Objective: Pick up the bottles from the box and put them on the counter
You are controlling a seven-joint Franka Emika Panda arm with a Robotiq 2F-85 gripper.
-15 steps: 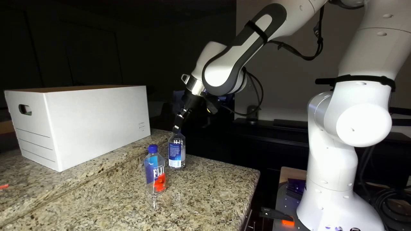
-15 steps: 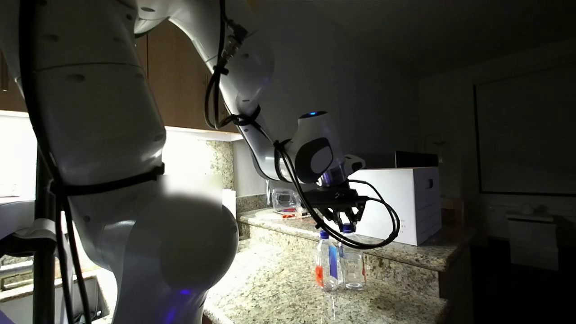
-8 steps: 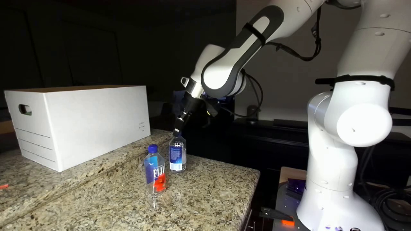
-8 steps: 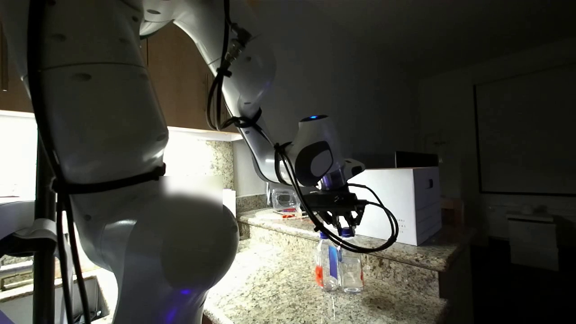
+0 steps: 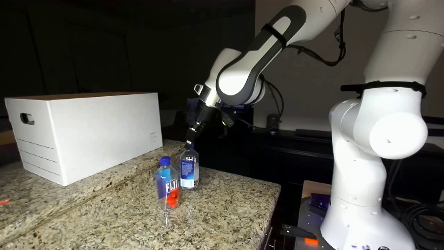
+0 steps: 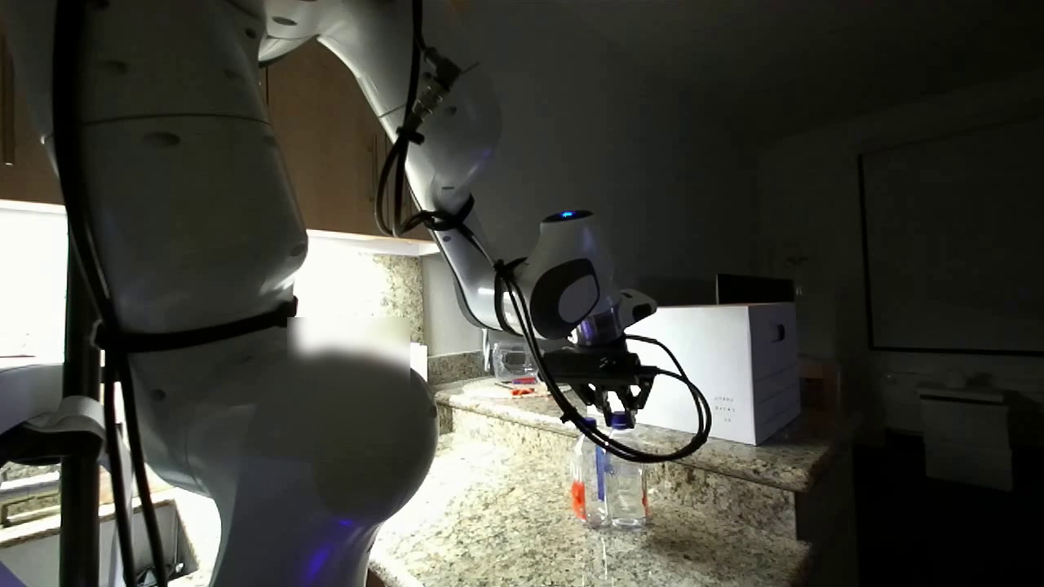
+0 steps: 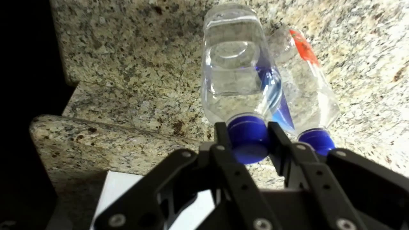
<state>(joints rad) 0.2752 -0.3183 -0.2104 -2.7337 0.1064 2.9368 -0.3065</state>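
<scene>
Btl [image 7: 231, 75] in hand [image 7: 248, 132] nearer 2nd btl [image 7: 308, 91]

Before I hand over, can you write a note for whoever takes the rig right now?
Gripper: shut on the cap of the held bottle.
Held bottle: low at the counter; can't tell whether its base touches.
Other bottle: upright on the counter, close by the held one.
Box: on the raised ledge, inside hidden.
Done: other bottle is on the counter.
Left: likely settle and release the held bottle, then check the box.
</scene>
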